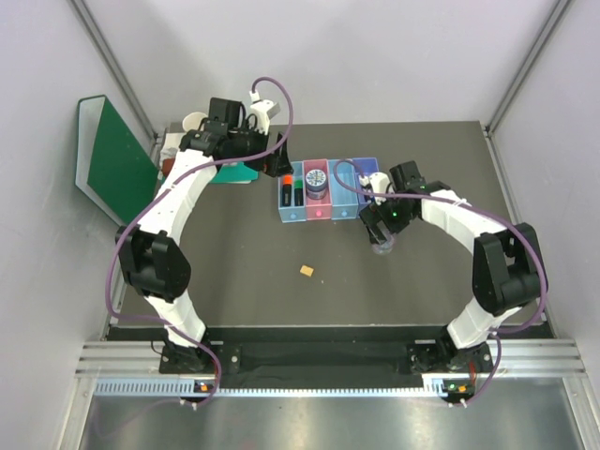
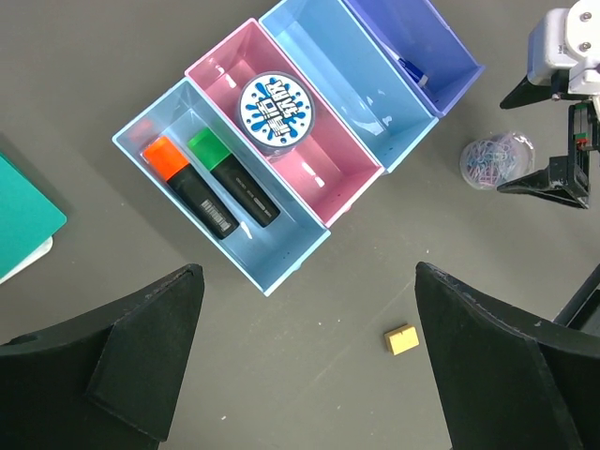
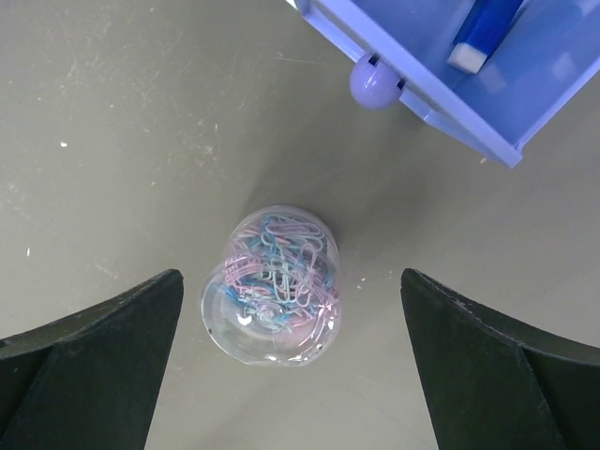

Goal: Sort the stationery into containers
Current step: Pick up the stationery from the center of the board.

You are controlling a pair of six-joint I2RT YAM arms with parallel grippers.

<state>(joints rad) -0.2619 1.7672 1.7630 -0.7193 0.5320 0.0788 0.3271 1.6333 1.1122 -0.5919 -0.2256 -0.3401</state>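
Tub (image 3: 251, 330) of paper clips (image 3: 281, 255) stands on table (image 3: 112, 141) just beside purple bin (image 3: 530, 84), right gripper (image 3: 291, 281) spread wide and empty over it (left gripper (image 2: 307, 274) likewise spread, empty, above bin row (image 2: 349, 89)).

This is a robotics lab test cell. A bare dark worktop (image 1: 281, 300) is boxed in by plain white panels (image 1: 375, 56) on aluminium posts (image 1: 111, 66). A left arm (image 1: 178, 202) and a right arm (image 1: 469, 225) are bolted to a slotted metal rail (image 1: 525, 361) along its near edge. Purple cables (image 1: 112, 272) hang in loose loops, and a row of coloured bins (image 1: 323, 192) sits near the far edge.
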